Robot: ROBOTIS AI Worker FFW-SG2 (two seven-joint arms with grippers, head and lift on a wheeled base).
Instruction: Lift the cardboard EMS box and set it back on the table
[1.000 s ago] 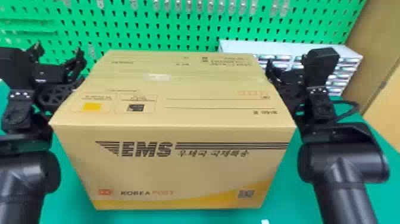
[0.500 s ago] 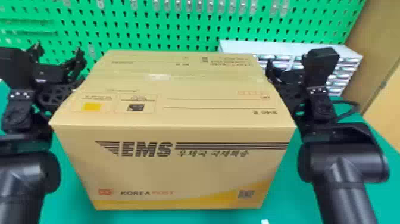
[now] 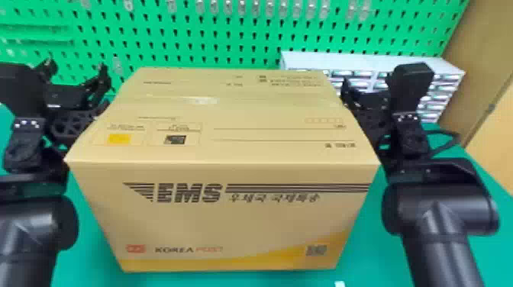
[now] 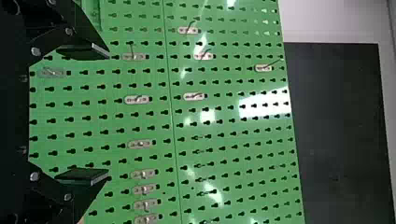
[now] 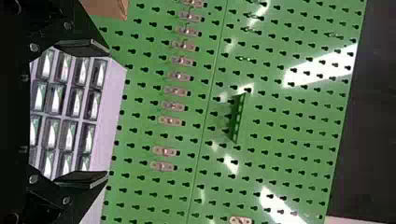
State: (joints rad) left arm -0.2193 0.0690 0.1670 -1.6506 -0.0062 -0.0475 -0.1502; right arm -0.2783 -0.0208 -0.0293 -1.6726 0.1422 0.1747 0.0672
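Cardboard EMS box (image 3: 229, 213) is sitting right between the two grippers, so it's to the right of the left gripper (image 3: 76, 68) and to the left of the right gripper (image 3: 368, 100). Printed front faces the camera, nearer to it than either set of fingers, and the top looks level and taped shut. Can't tell if the arms really touch its sides, or if its bottom rests on the green table (image 3: 366, 252). Both grippers are open, btw: in the left wrist view the left gripper (image 4: 109, 113) has its two fingers spread wide, and the right gripper (image 5: 108, 113) looks the same in its own wrist view, with a bit of brown cardboard just beside one finger. Past both grippers there's a green pegboard (image 3: 236, 45) with little metal hooks, and a white drawer unit (image 3: 313, 61) is behind the right one. Off to the right of that gripper is a wooden panel (image 3: 492, 141).
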